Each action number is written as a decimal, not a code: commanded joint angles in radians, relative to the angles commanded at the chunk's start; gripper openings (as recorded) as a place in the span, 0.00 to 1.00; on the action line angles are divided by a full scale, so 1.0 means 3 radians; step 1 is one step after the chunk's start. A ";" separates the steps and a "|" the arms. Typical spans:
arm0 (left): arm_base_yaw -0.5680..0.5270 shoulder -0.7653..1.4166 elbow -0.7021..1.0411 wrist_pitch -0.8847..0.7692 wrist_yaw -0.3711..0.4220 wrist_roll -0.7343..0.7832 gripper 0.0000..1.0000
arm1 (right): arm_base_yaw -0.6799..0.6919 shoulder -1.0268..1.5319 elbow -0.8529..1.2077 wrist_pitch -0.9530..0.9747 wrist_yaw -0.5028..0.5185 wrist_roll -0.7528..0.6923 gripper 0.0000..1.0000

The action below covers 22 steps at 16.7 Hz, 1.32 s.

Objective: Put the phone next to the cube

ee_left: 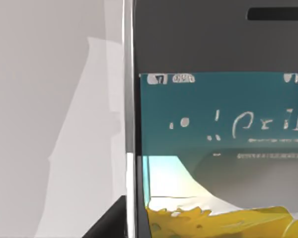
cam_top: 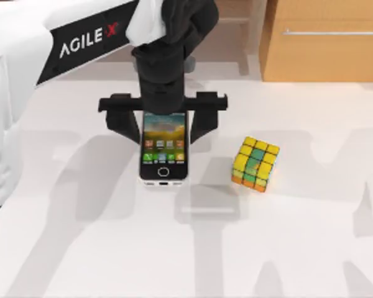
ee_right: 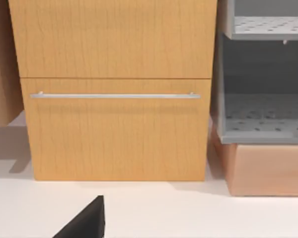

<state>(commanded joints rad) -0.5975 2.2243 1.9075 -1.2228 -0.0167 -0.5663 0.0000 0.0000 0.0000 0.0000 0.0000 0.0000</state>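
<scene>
The phone [cam_top: 165,152] lies flat on the white table, screen up and lit, its home button toward the front edge. My left gripper [cam_top: 163,136] hangs over the phone's far end, closed on it, with one black finger against each side of it. Seen close up in the left wrist view, the phone [ee_left: 213,124] shows its white rim and screen. The cube [cam_top: 255,164], mostly yellow with a green stripe, sits on the table to the phone's right, about a phone's width away. A dark part of my right gripper [ee_right: 87,223] faces the cabinet, away from both things.
A wooden cabinet [cam_top: 323,43] with a metal handle stands at the table's back right. It appears again in the right wrist view as the cabinet [ee_right: 114,94], with a grey shelf unit [ee_right: 263,74] beside it. Bare white tabletop [cam_top: 186,248] stretches in front of the phone and cube.
</scene>
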 joint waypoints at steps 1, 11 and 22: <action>0.0017 -0.0013 0.0003 0.0002 0.0004 0.0007 0.00 | 0.0000 0.0000 0.0000 0.0000 0.0000 0.0000 1.00; 0.0005 0.0158 -0.0133 0.0022 0.0087 0.0049 0.00 | 0.0000 0.0000 0.0000 0.0000 0.0000 0.0000 1.00; 0.0000 0.0092 -0.0392 0.0378 0.0154 0.0047 0.00 | 0.0000 0.0000 0.0000 0.0000 0.0000 0.0000 1.00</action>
<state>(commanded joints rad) -0.5975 2.2519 1.7898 -1.1093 0.0294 -0.5522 0.0000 0.0000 0.0000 0.0000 0.0000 0.0000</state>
